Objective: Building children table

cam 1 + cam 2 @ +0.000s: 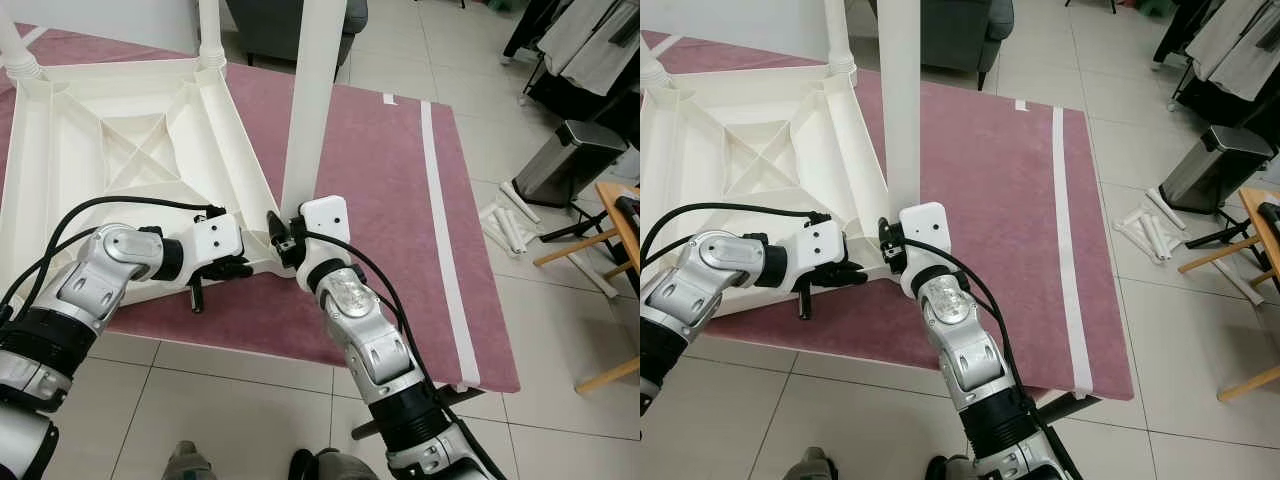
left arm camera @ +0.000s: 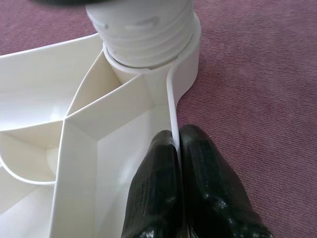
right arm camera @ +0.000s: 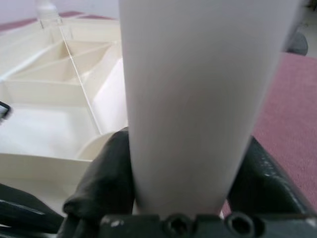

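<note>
A white plastic children's table (image 1: 130,150) lies upside down on a work table covered in mauve cloth (image 1: 380,160). Two white legs (image 1: 210,30) stand in its far corners. A third leg (image 1: 312,100) stands upright in the near right corner socket (image 2: 188,54), its threaded base (image 2: 143,29) seated in it. My right gripper (image 1: 285,235) is shut around this leg low down, with a black finger (image 3: 106,173) on each side of the leg (image 3: 193,99). My left gripper (image 1: 240,268) is shut on the table's thin rim wall (image 2: 172,99), just beside that corner.
The mauve cloth has a white tape stripe (image 1: 440,200) near its right edge. On the tiled floor to the right are several loose white tubes (image 1: 510,225), a metal bin (image 1: 570,160) and a wooden frame (image 1: 620,250). A grey armchair (image 1: 300,30) stands behind the work table.
</note>
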